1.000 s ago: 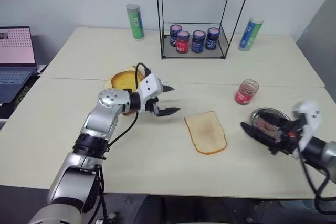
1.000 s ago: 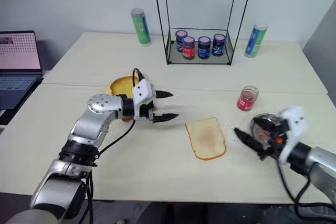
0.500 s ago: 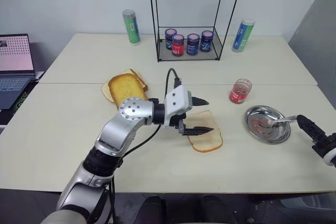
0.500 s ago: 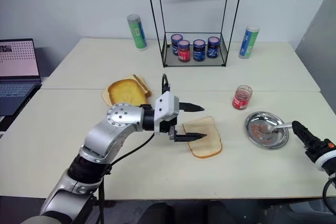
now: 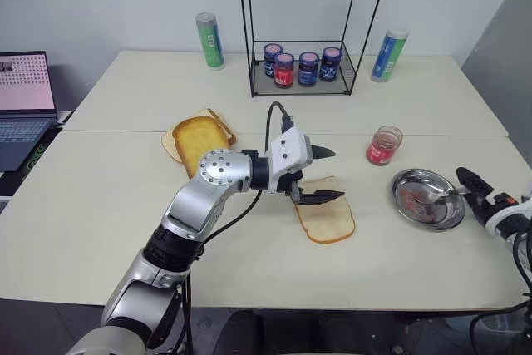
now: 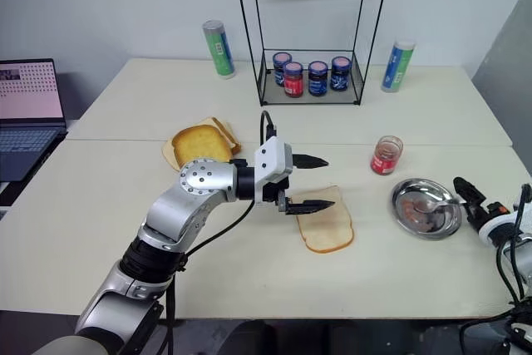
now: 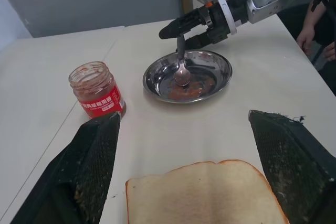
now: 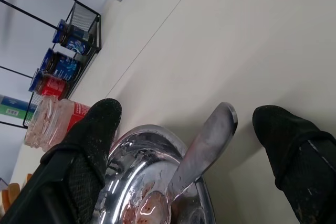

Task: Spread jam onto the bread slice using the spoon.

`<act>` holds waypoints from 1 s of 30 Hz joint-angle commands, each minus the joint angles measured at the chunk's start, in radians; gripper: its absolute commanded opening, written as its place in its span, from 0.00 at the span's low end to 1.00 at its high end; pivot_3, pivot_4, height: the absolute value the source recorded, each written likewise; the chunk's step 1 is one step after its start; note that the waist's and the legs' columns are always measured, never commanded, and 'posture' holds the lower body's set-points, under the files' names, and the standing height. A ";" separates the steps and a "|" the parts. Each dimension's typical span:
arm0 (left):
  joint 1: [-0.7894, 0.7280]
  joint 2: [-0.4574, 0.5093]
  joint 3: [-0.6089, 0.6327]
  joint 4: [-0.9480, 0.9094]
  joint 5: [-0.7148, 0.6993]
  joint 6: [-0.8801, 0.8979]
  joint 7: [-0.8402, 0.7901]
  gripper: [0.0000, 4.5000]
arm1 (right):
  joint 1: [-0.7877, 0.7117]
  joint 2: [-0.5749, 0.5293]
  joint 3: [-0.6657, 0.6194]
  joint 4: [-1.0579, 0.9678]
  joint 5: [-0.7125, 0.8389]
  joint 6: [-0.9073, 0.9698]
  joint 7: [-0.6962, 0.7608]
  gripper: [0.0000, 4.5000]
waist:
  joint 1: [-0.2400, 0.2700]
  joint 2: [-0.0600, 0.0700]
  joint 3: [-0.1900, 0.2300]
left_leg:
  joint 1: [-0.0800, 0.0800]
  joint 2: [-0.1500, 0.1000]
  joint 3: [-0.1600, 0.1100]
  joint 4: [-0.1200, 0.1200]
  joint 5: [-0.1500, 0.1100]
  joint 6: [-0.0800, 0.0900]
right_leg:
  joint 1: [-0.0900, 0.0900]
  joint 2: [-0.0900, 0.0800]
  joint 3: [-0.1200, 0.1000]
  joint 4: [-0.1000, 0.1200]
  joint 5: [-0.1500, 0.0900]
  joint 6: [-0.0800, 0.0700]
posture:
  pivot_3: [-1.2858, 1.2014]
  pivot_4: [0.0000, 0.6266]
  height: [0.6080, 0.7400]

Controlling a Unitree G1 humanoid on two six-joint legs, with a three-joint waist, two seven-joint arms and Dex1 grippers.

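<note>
I saw the bread slice (image 5: 326, 218) still bare on the desk (image 5: 100, 205). My right gripper (image 7: 181, 29) was spread around the spoon (image 7: 181, 66) handle in the steel dish (image 7: 218, 80); left gripper (image 5: 320, 176) hovered spread over the bread.

Premises present as a robotics lab or test room, not a domestic kitchen. Two plain cream desks (image 5: 108, 197) stand pushed together against a bare pale wall. An open laptop (image 5: 23, 97) with a lit screen sits at the left on a separate surface. Food items are laid out as staged props: a black wire rack (image 5: 303, 27) holding four small lidded jars (image 5: 302, 66), flanked by two tall cylindrical canisters (image 5: 211, 40). A person's hands show beyond the near desk edge.
</note>
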 commanded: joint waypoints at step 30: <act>0.020 0.014 0.037 -0.065 -0.022 0.026 0.035 0.91 | -0.042 0.030 0.003 -0.368 0.029 0.006 -0.034 0.00 | -0.002 0.002 0.002 | -0.001 0.000 0.000 -0.001 0.000 0.000 | -0.001 0.000 0.000 0.000 0.001 0.001 | 0.52 0.24 1.00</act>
